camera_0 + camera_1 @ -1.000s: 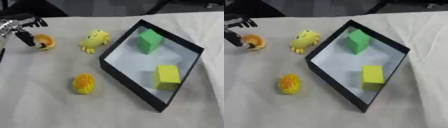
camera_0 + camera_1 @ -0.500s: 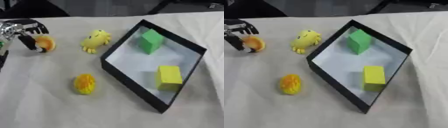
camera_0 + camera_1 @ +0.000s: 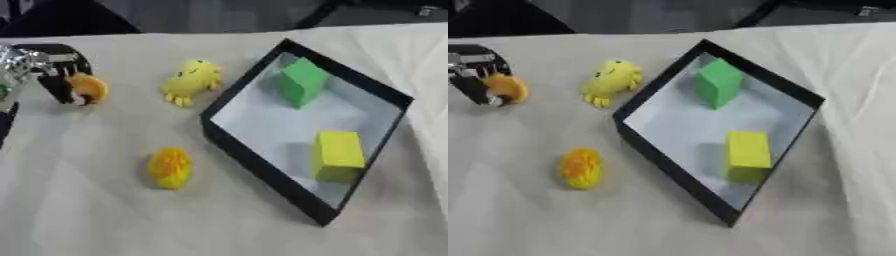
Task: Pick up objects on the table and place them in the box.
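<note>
Here the black-walled box (image 3: 262,162) sits turned like a diamond on the white cloth-covered table (image 3: 105,215), its pale floor open to the camera. Two things lie inside it: a green block (image 3: 302,82) near the far corner, and a yellow block (image 3: 337,154) toward the near right wall, the two well apart with bare floor between them.

Outside the box there are three things. A yellow toy animal (image 3: 191,81) with short legs lies just beside the box's left wall, not touching it as far as can be seen. A yellow-orange ridged object (image 3: 170,167) — something like a small corn cob or fruit — lies nearer the camera, left of the box's near wall and well apart from the toy. A round orange object (image 3: 88,87) is at the far left of the table.

The left hand (image 3: 54,67) comes in from the left edge, black with a silver joint showing behind it. Its fingers (image 3: 59,89) are curled down round the orange object — one dark finger stands against its left side and the rest arch over the top, so the hand is closed about it. Whether the orange object is lifted off the cloth or resting on it cannot be told. The right hand shows in neither view.
</note>
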`<state>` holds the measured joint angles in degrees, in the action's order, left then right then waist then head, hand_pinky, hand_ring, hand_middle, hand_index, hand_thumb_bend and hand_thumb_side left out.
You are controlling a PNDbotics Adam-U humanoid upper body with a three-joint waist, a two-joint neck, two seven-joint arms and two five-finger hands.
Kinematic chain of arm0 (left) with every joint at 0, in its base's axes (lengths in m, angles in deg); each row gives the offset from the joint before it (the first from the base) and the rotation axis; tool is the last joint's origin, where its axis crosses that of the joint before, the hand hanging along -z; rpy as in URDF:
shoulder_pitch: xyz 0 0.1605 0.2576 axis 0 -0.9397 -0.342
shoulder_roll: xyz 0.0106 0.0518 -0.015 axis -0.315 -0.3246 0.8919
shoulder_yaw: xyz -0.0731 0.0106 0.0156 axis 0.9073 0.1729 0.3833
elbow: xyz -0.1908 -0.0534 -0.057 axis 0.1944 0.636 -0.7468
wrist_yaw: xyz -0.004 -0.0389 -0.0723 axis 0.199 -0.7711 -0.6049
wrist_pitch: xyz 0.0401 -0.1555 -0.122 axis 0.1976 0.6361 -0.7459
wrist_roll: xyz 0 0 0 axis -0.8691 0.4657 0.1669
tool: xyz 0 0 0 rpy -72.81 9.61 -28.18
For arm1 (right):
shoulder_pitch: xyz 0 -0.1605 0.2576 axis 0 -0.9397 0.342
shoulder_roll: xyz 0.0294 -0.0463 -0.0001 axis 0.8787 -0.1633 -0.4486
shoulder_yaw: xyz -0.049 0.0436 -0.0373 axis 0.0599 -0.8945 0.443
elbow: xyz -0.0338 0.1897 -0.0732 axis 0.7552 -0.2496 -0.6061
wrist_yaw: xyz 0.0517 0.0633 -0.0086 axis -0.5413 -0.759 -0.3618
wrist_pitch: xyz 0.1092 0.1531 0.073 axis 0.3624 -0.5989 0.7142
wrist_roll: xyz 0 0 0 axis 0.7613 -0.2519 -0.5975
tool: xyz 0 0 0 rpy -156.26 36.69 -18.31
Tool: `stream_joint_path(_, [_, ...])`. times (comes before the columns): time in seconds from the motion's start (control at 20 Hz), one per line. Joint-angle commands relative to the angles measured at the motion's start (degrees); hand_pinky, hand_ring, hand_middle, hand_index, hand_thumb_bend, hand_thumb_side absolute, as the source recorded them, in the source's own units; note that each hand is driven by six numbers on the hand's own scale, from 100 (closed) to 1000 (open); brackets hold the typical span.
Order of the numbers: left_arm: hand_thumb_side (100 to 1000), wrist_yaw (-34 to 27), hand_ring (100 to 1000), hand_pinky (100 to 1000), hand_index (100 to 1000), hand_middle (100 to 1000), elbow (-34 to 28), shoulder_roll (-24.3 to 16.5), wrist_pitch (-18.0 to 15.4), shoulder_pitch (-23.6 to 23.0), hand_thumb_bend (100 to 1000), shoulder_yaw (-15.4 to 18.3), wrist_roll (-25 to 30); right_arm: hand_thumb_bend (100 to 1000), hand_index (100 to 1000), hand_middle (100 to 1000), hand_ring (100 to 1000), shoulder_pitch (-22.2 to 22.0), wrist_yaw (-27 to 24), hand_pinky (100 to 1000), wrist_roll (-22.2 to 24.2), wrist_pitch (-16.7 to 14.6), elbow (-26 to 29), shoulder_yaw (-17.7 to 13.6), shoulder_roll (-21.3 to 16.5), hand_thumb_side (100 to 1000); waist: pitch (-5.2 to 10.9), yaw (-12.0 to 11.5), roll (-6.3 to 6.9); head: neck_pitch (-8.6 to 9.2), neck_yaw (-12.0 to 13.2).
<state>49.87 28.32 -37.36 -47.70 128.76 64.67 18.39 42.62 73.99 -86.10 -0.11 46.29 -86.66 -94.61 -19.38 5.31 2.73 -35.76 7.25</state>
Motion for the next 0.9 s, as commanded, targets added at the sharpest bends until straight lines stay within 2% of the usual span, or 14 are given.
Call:
stream_joint_path(0.05, [100,-1.63,623,697,627,531,-3.71,-1.78,-1.21,1.79,206,-0.81,0.30,100,878,760,688,0.17,-0.25,888,0.00,-0.18,0.41,-0.79,-1.15,566,1.98,-0.25,0.23,-0.41,-0.96])
stream_joint_path(0.4, [100,-7.33,587,678,596,504,-17.38,-2.94,-3.92,2.23,205,-4.67,0.17,100,877,761,688,-0.27,-0.57,888,0.18,-0.45,0.28,-0.84,-1.47,561,3.04,-0.88,-0.02,-1.02,-3.71])
stream_joint_path(0.65, [100,-12.43,581,674,591,499,-28.47,-3.39,-3.26,2.58,215,-6.51,0.40,100,877,761,689,-0.46,-0.58,889,0.24,-0.50,0.18,-0.85,-1.61,560,3.30,-1.19,-0.12,-1.16,-5.11])
stream_joint_path(0.9, [100,-16.05,585,674,595,504,-38.83,-2.08,-3.73,3.77,232,-10.59,2.22,100,878,763,690,-0.17,-0.70,889,0.27,-0.58,0.24,-0.82,-1.85,557,3.49,-1.15,-0.15,-1.04,-5.40])
